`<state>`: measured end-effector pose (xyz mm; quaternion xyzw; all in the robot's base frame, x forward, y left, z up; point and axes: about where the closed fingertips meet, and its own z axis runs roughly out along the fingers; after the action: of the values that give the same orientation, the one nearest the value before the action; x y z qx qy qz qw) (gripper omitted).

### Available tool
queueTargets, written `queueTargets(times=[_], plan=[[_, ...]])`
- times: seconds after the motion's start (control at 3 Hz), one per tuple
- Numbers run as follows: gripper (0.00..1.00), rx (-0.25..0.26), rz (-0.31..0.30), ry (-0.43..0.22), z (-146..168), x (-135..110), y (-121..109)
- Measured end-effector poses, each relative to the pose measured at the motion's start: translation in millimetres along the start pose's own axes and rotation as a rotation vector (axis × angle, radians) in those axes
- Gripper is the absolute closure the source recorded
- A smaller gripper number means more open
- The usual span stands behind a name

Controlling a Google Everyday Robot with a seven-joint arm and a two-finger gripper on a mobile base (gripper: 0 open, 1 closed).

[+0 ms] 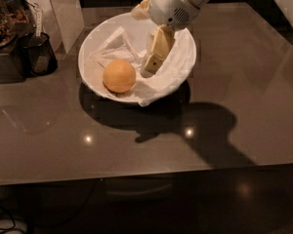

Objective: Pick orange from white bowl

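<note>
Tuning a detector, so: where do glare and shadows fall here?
Camera view: two small light glints on the glossy table in front of the white bowl; the arm's broad shadow lies on the table front-right of the bowl; the orange is evenly lit; the gripper hangs inside the bowl, right of the orange.
</note>
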<state>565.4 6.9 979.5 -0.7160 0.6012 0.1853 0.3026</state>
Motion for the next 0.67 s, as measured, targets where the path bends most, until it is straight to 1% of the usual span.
queueTargets(times=[0.33,0.67], plan=[[0.19,0.0,0.0,0.0,0.0,0.0,0.0],[0.22,0.0,0.0,0.0,0.2,0.0,-0.1]])
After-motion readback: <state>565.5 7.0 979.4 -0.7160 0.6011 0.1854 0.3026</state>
